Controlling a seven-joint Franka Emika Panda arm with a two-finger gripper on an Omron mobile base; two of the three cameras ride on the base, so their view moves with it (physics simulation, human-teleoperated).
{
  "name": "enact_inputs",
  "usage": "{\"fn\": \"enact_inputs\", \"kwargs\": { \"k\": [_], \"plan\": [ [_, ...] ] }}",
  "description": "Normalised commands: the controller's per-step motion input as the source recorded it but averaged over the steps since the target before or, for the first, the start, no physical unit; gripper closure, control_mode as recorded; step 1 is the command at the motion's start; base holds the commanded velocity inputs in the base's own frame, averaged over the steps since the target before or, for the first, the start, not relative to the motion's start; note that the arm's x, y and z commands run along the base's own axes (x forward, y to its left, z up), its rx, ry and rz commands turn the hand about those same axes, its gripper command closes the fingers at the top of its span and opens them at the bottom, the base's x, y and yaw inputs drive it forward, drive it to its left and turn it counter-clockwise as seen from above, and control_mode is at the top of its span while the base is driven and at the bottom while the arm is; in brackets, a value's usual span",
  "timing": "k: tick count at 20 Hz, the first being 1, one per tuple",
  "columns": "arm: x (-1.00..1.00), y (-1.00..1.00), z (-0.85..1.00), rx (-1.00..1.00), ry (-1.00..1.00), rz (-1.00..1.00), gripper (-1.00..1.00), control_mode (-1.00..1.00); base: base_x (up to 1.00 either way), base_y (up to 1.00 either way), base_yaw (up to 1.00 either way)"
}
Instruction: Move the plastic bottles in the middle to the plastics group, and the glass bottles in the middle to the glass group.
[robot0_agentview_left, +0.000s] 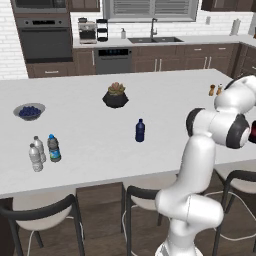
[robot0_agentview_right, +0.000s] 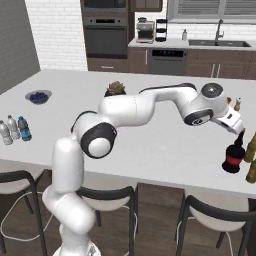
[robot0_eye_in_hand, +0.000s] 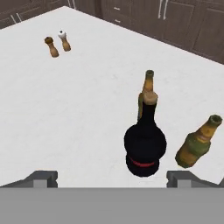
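A wide dark glass bottle (robot0_eye_in_hand: 145, 146) with a red band stands upright on the white counter (robot0_eye_in_hand: 65, 109). It is close beside two olive-green glass bottles (robot0_eye_in_hand: 196, 145), also at the counter's right end in the right base view (robot0_agentview_right: 250, 150). My gripper (robot0_eye_in_hand: 111, 178) is open just above and behind the dark bottle (robot0_agentview_right: 233, 158), with nothing between its fingertips (robot0_eye_in_hand: 42, 177). From the right base camera, the gripper (robot0_agentview_right: 240, 131) hovers over the bottle's neck. The slim dark blue plastic bottle (robot0_agentview_left: 140, 130) stands alone mid-counter. A blue-labelled plastic bottle (robot0_agentview_left: 54, 148) stands next to two clear bottles (robot0_agentview_left: 36, 155) at the left.
A potted plant (robot0_agentview_left: 115, 95) sits mid-counter and a bowl of blueberries (robot0_agentview_left: 29, 111) at the left. Salt and pepper shakers (robot0_eye_in_hand: 58, 43) stand beyond the glass bottles. Stools (robot0_agentview_left: 145, 197) line the counter's near edge. The far wall holds an oven and a sink.
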Motion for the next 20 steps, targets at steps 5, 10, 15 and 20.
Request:
{"fn": "enact_inputs", "kwargs": {
  "k": [5, 10, 15, 20],
  "plan": [
    [-0.23, 0.63, 0.15, 0.00, -0.03, 0.09, -1.00, -1.00, 0.00, 0.00, 0.00],
    [-0.20, 0.73, 0.12, 0.00, -0.02, 0.13, -1.00, -1.00, 0.00, 0.00, 0.00],
    [-0.14, 0.76, 0.17, 0.00, -0.02, 0.15, -1.00, -1.00, 0.00, 0.00, 0.00],
    [-0.10, 0.77, 0.14, 0.00, 0.00, 0.15, -1.00, -1.00, 0.00, 0.00, 0.00]
  ]
}}
